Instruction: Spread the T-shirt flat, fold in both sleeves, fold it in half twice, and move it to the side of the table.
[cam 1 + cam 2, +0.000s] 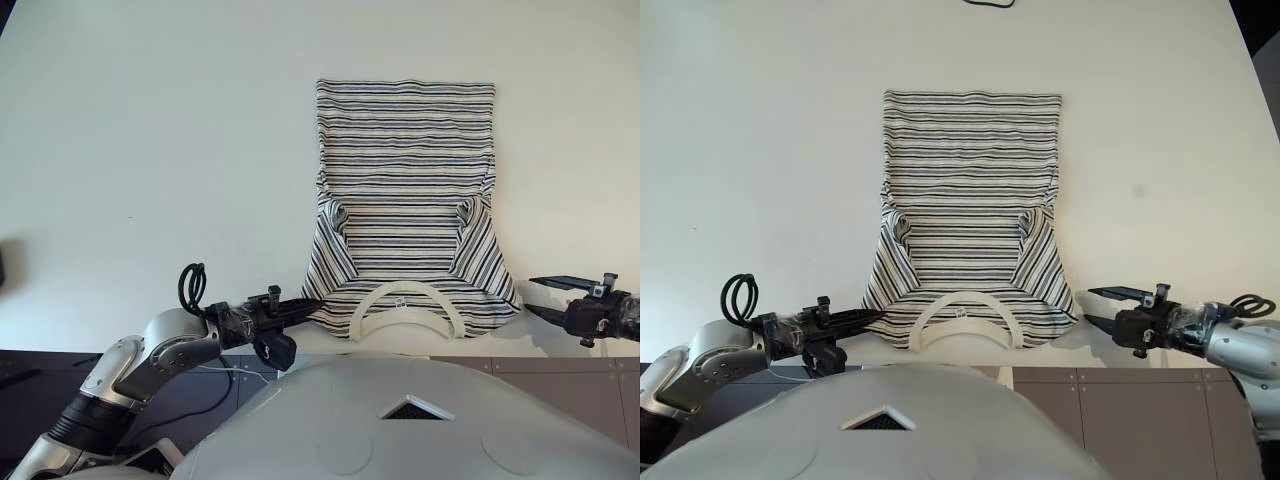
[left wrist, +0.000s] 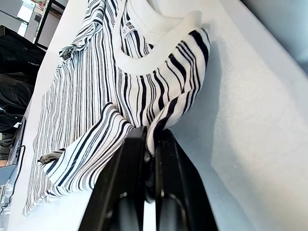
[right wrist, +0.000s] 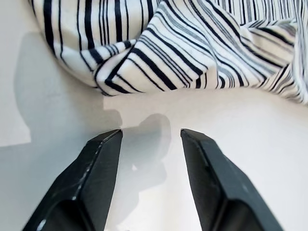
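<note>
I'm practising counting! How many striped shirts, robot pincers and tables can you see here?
T-shirt: 1
Pincers: 2, the left pincer shut on the T-shirt's corner and the right pincer open beside it
Table: 1
Total: 4

A loop of black cable (image 1: 988, 3) lies at the far edge of the white tabletop (image 1: 760, 150). A small dark mark (image 1: 1138, 190) sits on its right half. Below the near edge run grey panels (image 1: 1140, 400) with small fasteners. Dark furniture (image 2: 17, 53) stands in the room beyond.
</note>
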### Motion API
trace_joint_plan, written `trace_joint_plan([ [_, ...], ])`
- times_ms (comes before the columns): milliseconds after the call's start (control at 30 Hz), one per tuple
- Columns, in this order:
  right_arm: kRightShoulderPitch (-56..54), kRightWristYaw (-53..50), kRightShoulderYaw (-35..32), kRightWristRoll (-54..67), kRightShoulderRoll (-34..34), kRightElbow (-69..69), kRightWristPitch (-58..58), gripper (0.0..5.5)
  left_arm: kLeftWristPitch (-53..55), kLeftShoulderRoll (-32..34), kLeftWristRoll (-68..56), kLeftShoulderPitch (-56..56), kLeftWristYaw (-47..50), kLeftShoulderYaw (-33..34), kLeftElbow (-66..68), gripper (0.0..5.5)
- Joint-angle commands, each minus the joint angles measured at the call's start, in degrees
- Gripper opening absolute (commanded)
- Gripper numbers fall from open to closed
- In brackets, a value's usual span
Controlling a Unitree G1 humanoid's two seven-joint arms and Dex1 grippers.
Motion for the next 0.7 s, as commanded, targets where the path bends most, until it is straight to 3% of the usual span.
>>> trace_joint_plan([
  [33, -1.62, -6.88, -0.57, -10.09, -1.18, 3.93, -15.36, 2.27, 0.7, 0.21, 1.8, 0.82, 0.28, -0.16, 1.21, 0.1],
  [233, -1.62, -17.56, -0.62, -20.71, 0.54, 8.07, -27.64, 2.27, 0.2, 0.26, 2.82, 0.08, 1.17, -0.45, 2.62, 0.1],
  [700, -3.2, -27.98, 5.87, -26.89, 2.68, 6.36, -23.12, 2.27, -1.68, 0.75, 3.09, -1.8, 1.56, -1.22, 5.53, 0.1],
])
